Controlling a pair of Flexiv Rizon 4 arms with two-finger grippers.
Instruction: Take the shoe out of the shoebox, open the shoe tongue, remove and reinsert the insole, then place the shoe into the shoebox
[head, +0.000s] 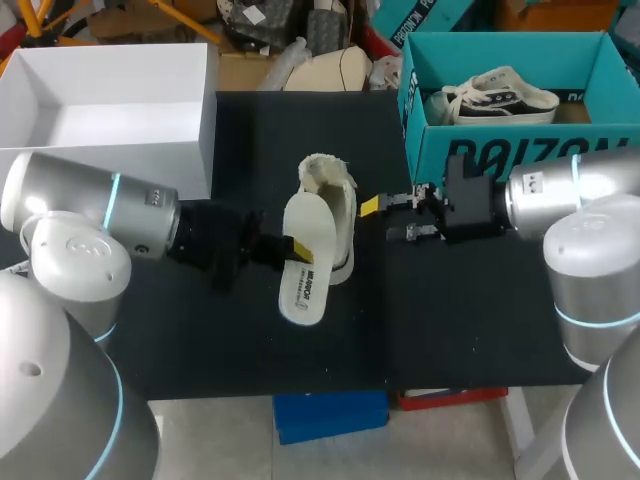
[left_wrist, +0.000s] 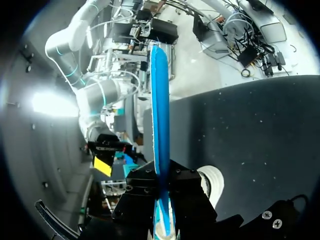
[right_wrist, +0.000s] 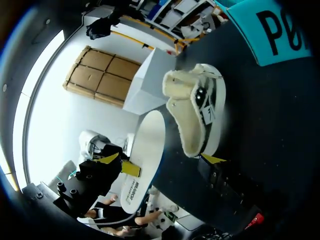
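Foam insole (head: 305, 272), likely light and bendy, is hanging pinched mid-edge by the left pincer (head: 290, 247); right pincer (head: 387, 218) is hovering spread.

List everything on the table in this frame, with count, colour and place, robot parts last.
shoe: one, cream, middle of the table.
insole: one, white top, blue underside, out of the shoe, overlapping its left side.
shoebox: one, teal, far right.
sneaker: one, black and white, inside the shoebox.
white box: one, white, far left.
table: one, black top.
left gripper: one, yellow-tipped, shut on the insole.
right gripper: one, yellow-tipped, open, right of the shoe.
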